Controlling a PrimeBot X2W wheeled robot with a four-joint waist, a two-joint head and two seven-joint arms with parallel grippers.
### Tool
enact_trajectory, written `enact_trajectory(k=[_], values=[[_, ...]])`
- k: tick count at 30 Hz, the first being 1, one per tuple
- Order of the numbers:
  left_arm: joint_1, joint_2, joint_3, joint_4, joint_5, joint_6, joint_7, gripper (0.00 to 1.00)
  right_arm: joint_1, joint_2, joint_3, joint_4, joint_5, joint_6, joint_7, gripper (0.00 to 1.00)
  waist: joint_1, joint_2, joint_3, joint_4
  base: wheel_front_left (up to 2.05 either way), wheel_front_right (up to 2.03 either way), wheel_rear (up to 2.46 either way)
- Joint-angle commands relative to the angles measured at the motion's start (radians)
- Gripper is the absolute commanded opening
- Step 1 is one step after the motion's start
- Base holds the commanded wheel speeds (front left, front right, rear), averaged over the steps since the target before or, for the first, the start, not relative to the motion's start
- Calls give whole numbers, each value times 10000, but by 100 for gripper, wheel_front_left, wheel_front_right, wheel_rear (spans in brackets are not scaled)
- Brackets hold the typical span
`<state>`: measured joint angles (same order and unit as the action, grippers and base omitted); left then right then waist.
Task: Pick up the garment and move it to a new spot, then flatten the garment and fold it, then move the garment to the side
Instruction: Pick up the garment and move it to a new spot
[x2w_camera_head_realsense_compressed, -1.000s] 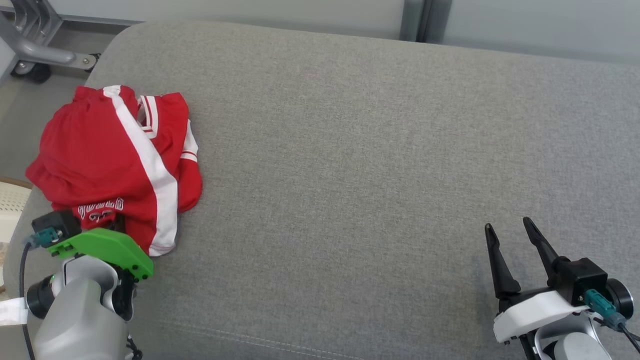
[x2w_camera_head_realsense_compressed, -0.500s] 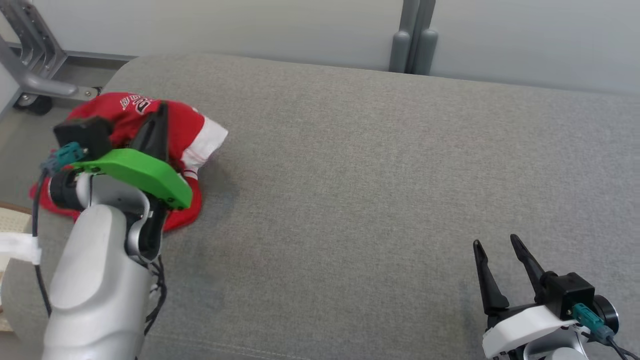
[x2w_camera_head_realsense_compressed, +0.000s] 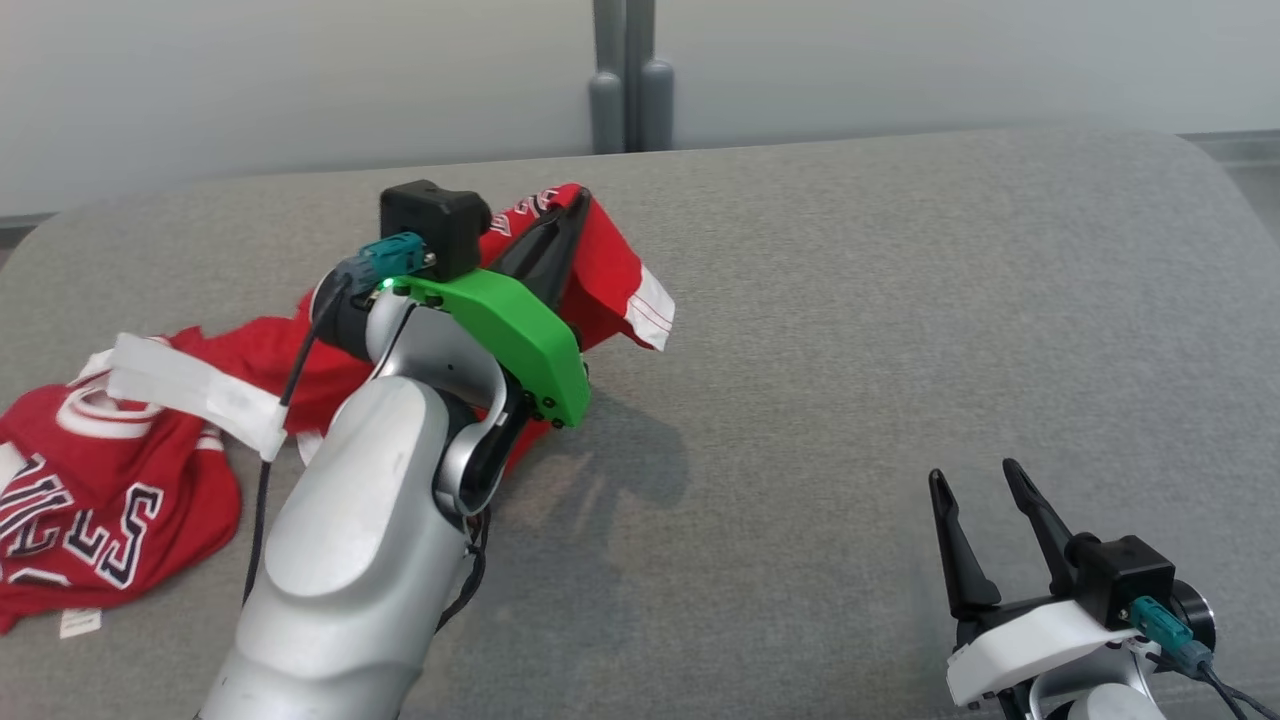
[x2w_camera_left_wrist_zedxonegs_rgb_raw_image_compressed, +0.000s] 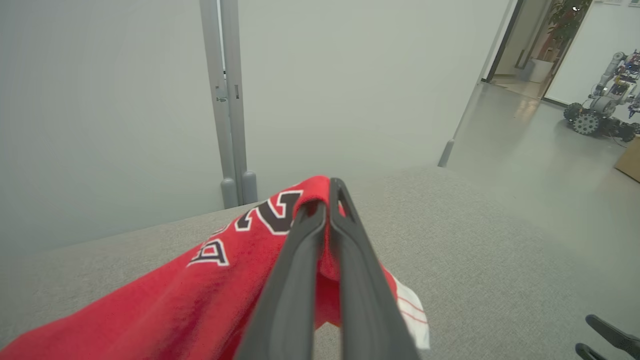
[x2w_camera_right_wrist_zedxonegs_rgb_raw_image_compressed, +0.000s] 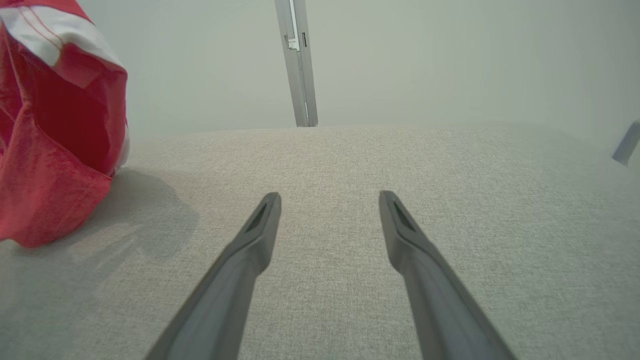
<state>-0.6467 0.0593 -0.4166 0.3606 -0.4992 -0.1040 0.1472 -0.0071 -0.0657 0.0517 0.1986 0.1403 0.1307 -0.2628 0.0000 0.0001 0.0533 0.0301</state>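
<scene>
Garment (x2w_camera_head_realsense_compressed: 150, 440): red jersey. One end is lifted off the grey cushion (x2w_camera_head_realsense_compressed: 850, 300), the rest trails low toward my left and lies on the fabric.

Left gripper (x2w_camera_head_realsense_compressed: 572, 205) is clenched on a fold near the lettering. Right gripper (x2w_camera_head_realsense_compressed: 972, 473) is spread, holding nothing, well apart from the cloth.

Risk, as I judge it: the pinch is thin and near the fingertips. Drag from the trailing bulk on the cushion could pull the fold out mid-carry.

Left wrist view shows the fold squeezed between the fingers (x2w_camera_left_wrist_zedxonegs_rgb_raw_image_compressed: 300, 260), which the green housing half hides from the head camera. Head view alone gives the trailing bulk. Right wrist view catches the white-trimmed hem (x2w_camera_right_wrist_zedxonegs_rgb_raw_image_compressed: 55, 35) hanging.
</scene>
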Motion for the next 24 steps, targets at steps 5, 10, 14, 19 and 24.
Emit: enact_trajectory(k=[5,10,14,19,24], values=[[-772,-85,-1183,293,-320,73,-213,0,-171,92,-15,38,130,-1,-31,100,0,-1,379,-2702,0,0,0],[-1713,-70,-2640,154,-1177,431,-551,0,-140,133,-14,69,173,-1,-31,100,0,-1,572,-3918,0,0,0],[-2449,-54,-3479,287,-1744,823,-758,0,-57,153,-50,89,303,-1,-33,100,0,-1,711,-4471,0,0,0],[-2686,-39,-3828,1863,-1809,1165,-967,0,-102,156,2,20,546,-1,-33,100,0,-1,881,-4715,0,0,0],[-2239,201,-3848,3872,-1890,1065,-1161,0,-99,159,-133,-23,587,0,-33,100,0,-1,983,-4436,0,0,0]])
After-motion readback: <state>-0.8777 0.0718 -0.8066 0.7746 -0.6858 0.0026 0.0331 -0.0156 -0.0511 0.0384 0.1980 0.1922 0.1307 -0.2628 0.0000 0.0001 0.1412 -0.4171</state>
